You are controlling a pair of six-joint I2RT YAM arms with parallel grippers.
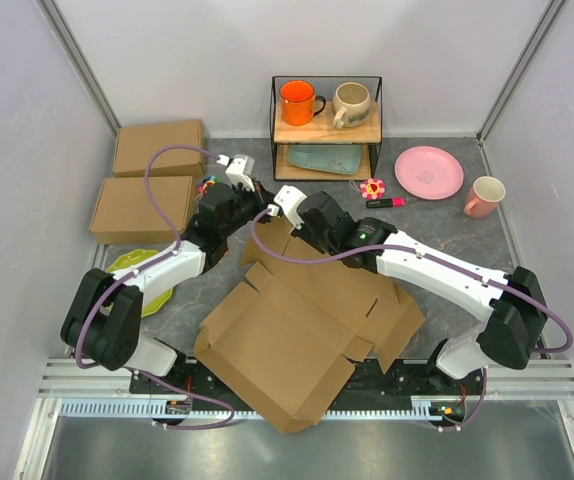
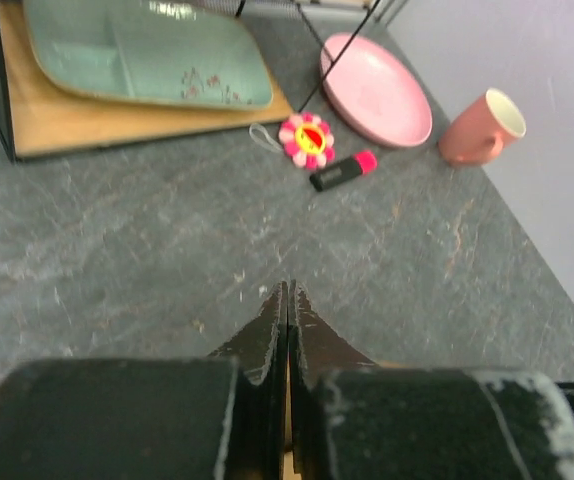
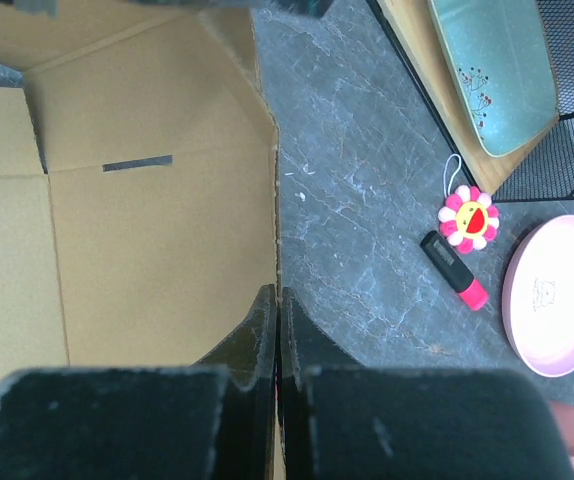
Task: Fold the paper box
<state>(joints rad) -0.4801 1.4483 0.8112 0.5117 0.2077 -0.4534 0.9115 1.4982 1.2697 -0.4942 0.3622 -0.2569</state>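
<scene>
Jaws of the right gripper (image 3: 277,292) are pressed together on the free edge of a flap of the paper box (image 1: 287,340), and the cardboard rim runs straight into the gap between them. Pinching the thin edge rather than a face would let the flap be swung about its crease. Jaws of the left gripper (image 2: 287,292) are likewise closed tight. A tan sliver low between its fingers (image 2: 262,335) suggests cardboard, but its wrist view does not show whether the sheet is held.

In the overhead view both grippers meet at the far corner of the sheet. The sheet lies mostly flat and unfolded on the table (image 2: 117,250) between the arms, with its near corner over the table's front edge. Folding appears barely begun: one far flap seems lifted and the remaining panels are unformed.

Just right of the flap lie a flower toy (image 3: 467,218) and a marker (image 3: 454,268). Two closed brown boxes (image 1: 145,208) and a wire rack (image 1: 317,135) stand apart from the sheet.
</scene>
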